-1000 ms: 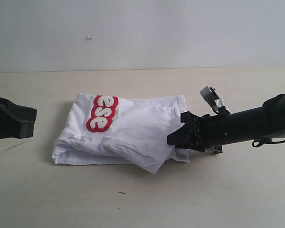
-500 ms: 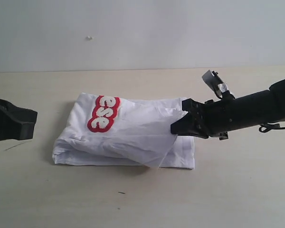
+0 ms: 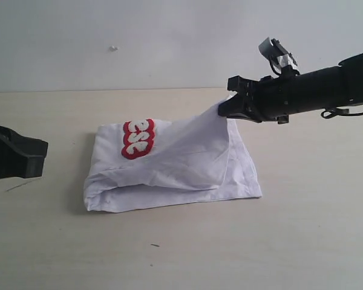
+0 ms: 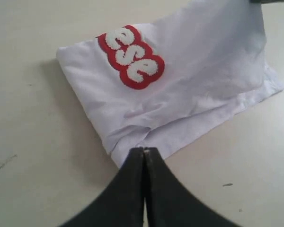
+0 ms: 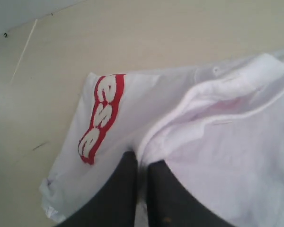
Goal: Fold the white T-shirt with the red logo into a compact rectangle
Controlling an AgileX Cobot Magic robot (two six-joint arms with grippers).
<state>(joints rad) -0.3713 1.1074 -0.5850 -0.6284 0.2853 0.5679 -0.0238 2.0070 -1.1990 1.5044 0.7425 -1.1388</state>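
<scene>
The white T-shirt (image 3: 169,169) lies partly folded on the table, and the end of the red logo (image 3: 137,138) shows near its far left corner. My right gripper (image 3: 222,109) is shut on the shirt's right edge and holds that flap up above the table. In the right wrist view the cloth (image 5: 217,156) runs between the black fingers (image 5: 128,179). My left gripper (image 4: 145,150) is shut and empty, hovering just off the shirt's near left corner (image 4: 120,151). In the exterior view only the left arm's black body (image 3: 15,158) shows at the left edge.
The pale wooden table (image 3: 290,241) spreads around the shirt, with a small dark fleck (image 3: 154,245) in front of it. A plain light wall (image 3: 169,42) rises behind the table.
My right gripper has closed on the shirt's right edge and risen up and back with it, pulling the flap taut. The shirt shifted slightly right. The left arm has not moved.
</scene>
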